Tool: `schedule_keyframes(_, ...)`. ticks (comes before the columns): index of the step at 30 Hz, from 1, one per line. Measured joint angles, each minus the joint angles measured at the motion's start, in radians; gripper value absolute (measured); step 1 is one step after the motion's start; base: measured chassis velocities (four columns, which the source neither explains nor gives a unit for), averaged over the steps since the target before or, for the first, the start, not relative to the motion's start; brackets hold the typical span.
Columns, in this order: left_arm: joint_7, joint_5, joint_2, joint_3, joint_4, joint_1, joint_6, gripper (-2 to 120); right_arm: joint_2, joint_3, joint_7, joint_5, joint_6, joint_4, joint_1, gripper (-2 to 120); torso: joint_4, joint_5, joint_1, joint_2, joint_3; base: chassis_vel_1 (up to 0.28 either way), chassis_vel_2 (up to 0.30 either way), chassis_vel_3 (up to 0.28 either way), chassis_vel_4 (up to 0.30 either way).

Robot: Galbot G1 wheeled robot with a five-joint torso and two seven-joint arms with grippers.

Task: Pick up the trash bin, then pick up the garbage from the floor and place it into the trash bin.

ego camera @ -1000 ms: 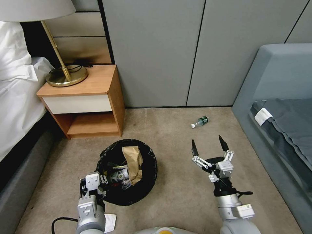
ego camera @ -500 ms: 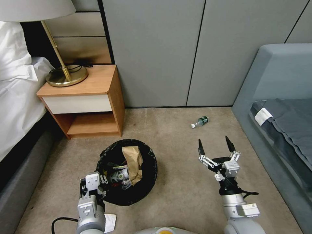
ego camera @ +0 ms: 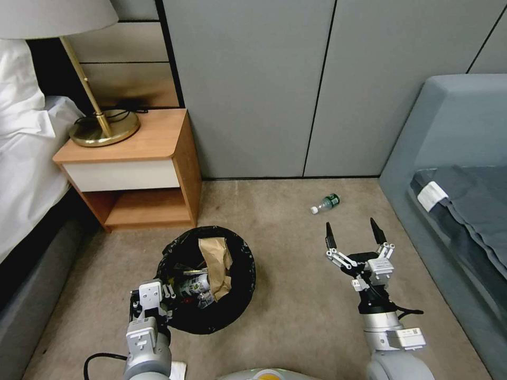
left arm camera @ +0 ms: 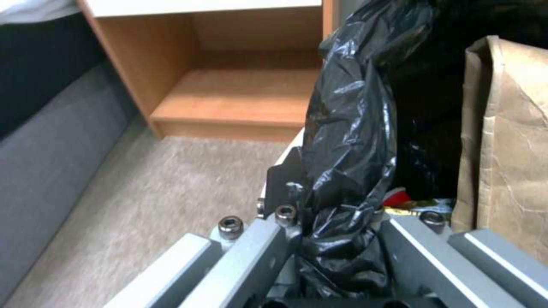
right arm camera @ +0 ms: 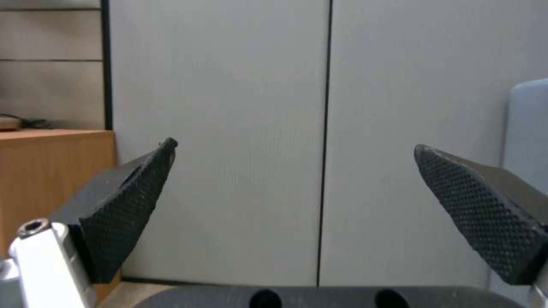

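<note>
Right gripper (ego camera: 354,233), fingers spread wide and empty, hovers above the carpet with the small green bottle (ego camera: 326,202) lying ahead, slightly leftward, cap pointing left, while left gripper (ego camera: 158,295) clamps the trash bin (ego camera: 240,295) rim.

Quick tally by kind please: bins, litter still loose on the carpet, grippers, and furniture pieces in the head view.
Bins: 1, the trash bin, gripped at its rim by the left gripper
Loose litter: 2, the bottle and a white paper
Grippers: 2, counting the right gripper
Furniture: 3, nightstand, bed, sofa
Total: 8
</note>
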State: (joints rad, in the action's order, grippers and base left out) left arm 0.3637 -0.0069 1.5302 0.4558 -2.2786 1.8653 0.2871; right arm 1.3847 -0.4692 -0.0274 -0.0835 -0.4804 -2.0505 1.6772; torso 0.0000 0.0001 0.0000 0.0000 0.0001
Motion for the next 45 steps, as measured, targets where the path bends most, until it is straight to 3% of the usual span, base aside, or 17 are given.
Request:
schedule_keyframes(18,-0.003,-0.002,0.0,-0.002,0.0,0.0,0.002,1,-0.009,-0.01,0.038,-0.01,-0.021,-0.004,-0.022,100,-0.0003,-0.0009,0.0,0.0,0.0,-0.263,0.255,0.251,-0.259)
schedule_keyframes(32,-0.003,-0.001,0.0,-0.001,0.0,0.0,0.001,1,-0.013,-0.011,0.048,0.004,-0.017,0.002,-0.058,100,0.0,0.0,0.0,0.0,0.0,0.01,-0.004,-0.013,0.01)
schedule_keyframes(45,-0.002,-0.001,0.0,-0.001,0.0,0.0,0.0,1,-0.035,0.013,-0.016,-0.02,0.177,0.015,-0.218,100,0.0,0.0,0.0,0.0,0.0,0.0,0.0,0.0,0.0)
